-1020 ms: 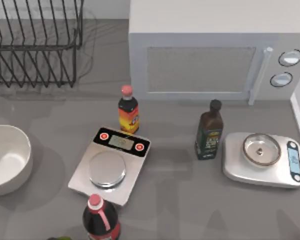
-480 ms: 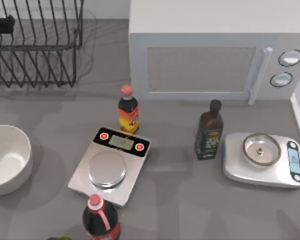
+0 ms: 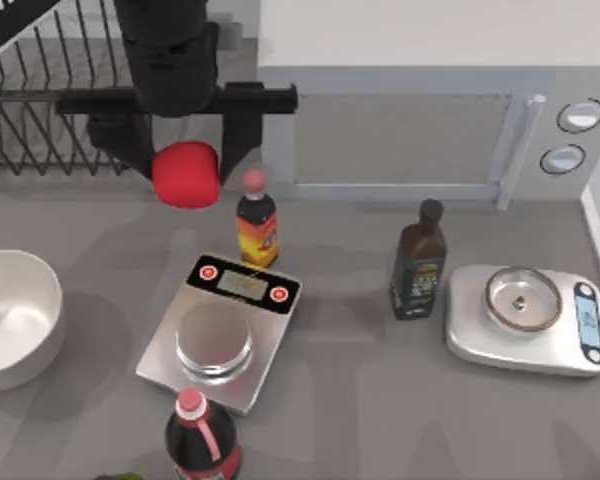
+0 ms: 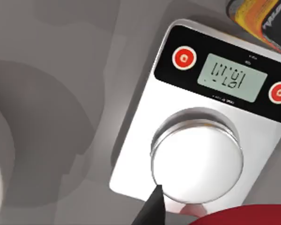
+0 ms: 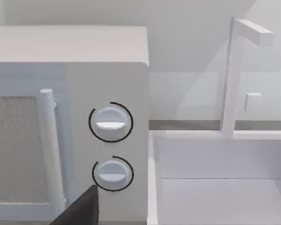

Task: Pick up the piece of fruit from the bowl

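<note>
Our left arm reaches in from the far left, its gripper [image 3: 185,165] pointing down and clamped on the fruit [image 3: 186,174], high above the table, right of the bowl [image 3: 20,310]; we count two scales, three bottles, one microwave.

We see the piece of fruit [image 3: 186,174], a smooth, plain, bright red rounded thing, held up off the table between the two dark fingers of our left gripper [image 3: 185,150], well apart from the bowl [image 3: 20,300] and out of it. The bowl is round, deep, glossy white, upright, and sits on the grey table at its left edge, with nothing in it.
</note>
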